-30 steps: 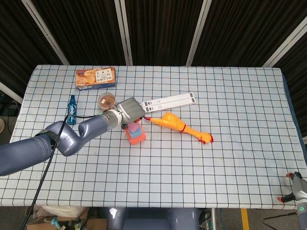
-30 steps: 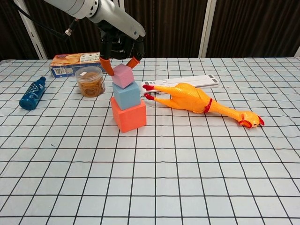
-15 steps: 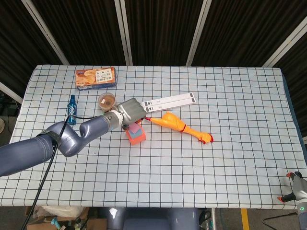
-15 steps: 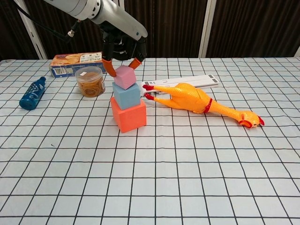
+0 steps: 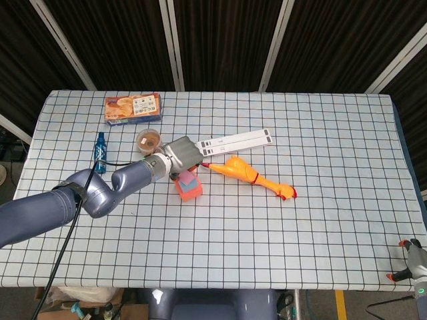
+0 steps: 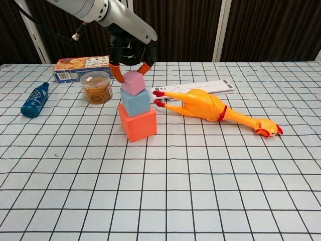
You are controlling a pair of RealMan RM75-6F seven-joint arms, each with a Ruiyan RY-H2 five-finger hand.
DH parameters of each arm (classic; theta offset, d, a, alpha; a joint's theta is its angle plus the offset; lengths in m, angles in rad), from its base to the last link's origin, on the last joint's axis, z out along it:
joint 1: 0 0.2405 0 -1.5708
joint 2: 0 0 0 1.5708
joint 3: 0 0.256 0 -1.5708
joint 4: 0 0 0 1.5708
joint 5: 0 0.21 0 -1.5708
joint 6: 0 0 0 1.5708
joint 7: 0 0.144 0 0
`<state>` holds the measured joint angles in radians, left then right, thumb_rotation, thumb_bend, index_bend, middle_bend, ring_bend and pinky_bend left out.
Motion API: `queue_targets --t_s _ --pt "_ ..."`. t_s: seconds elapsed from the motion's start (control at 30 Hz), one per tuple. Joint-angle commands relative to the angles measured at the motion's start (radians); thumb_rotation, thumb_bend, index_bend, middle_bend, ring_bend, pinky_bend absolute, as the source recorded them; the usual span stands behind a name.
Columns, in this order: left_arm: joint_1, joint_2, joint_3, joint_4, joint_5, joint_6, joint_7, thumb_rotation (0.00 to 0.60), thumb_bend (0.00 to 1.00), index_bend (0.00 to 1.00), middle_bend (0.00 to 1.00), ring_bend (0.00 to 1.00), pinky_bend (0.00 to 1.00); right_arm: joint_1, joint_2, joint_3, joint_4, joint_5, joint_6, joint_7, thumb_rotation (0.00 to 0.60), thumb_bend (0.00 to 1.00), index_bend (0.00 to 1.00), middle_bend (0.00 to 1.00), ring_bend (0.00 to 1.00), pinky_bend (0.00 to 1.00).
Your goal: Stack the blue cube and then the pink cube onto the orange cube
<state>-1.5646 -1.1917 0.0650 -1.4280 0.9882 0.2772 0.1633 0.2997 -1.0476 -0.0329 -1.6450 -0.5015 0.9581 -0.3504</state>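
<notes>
Left hand (image 6: 131,56) directly over stack, orange-tipped fingers (image 6: 118,75) straddling small pink cube (image 6: 132,83); whether they grip it, cannot tell. Pink cube sits on blue cube (image 6: 135,102), blue on larger orange cube (image 6: 137,122), all below hand. Yellow rubber chicken (image 6: 210,108) right of hand, lying flat. Clear jar (image 6: 97,87) just left. Right hand (image 5: 409,263) at near table corner, state unclear.
</notes>
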Motion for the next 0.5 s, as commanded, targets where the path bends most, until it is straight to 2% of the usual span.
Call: queue_targets --t_s 0.03,0.33,0.5 --pt "-0.003 0.001 0.003 -0.001 -0.002 0.001 0.002 0.600 0.35 0.72 0.76 0.77 0.91 0.001 0.001 0.001 0.000 0.000 0.000 0.001 0.600 0.12 0.21 0.08 0.24 0.26" --pt "-0.017 0.002 0.013 -0.005 -0.015 0.005 0.005 0.600 0.34 0.59 0.76 0.77 0.91 0.002 0.007 -0.003 -0.005 0.004 -0.008 0.000 0.600 0.12 0.21 0.08 0.24 0.26" --pt "-0.025 0.006 0.017 -0.010 -0.022 0.004 0.005 0.600 0.34 0.59 0.76 0.77 0.91 0.005 0.007 -0.004 -0.003 0.011 -0.014 0.000 0.600 0.12 0.21 0.08 0.24 0.26"
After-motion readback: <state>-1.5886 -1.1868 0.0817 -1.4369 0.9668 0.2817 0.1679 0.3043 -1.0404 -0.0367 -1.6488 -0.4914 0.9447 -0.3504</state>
